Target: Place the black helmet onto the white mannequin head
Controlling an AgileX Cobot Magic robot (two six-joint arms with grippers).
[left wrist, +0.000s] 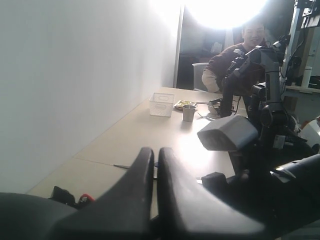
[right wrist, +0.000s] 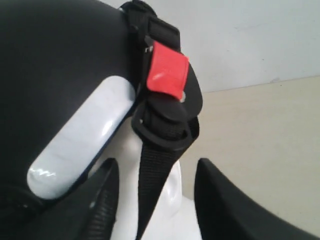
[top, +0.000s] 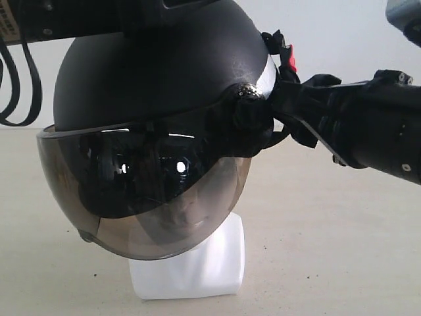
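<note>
The black helmet (top: 151, 72) sits over the white mannequin head (top: 197, 270). Its smoky visor (top: 145, 191) is down, and the face shows dimly through it. My right gripper (top: 279, 108) is at the helmet's side pivot. In the right wrist view the right gripper (right wrist: 156, 165) is open, with the helmet's black chin strap (right wrist: 155, 175) hanging loose between its fingers and the white mannequin head (right wrist: 175, 200) behind. My left gripper (left wrist: 156, 152) is shut and empty, just above the helmet's crown (left wrist: 25, 212).
The left arm's body (top: 85, 16) and black cables (top: 20, 85) hang over the helmet. Further along the beige table stand a white basket (left wrist: 161, 104) and a metal cup (left wrist: 189, 113). A seated person (left wrist: 240, 55) and another black arm (left wrist: 270, 90) are beyond, and a white wall runs alongside.
</note>
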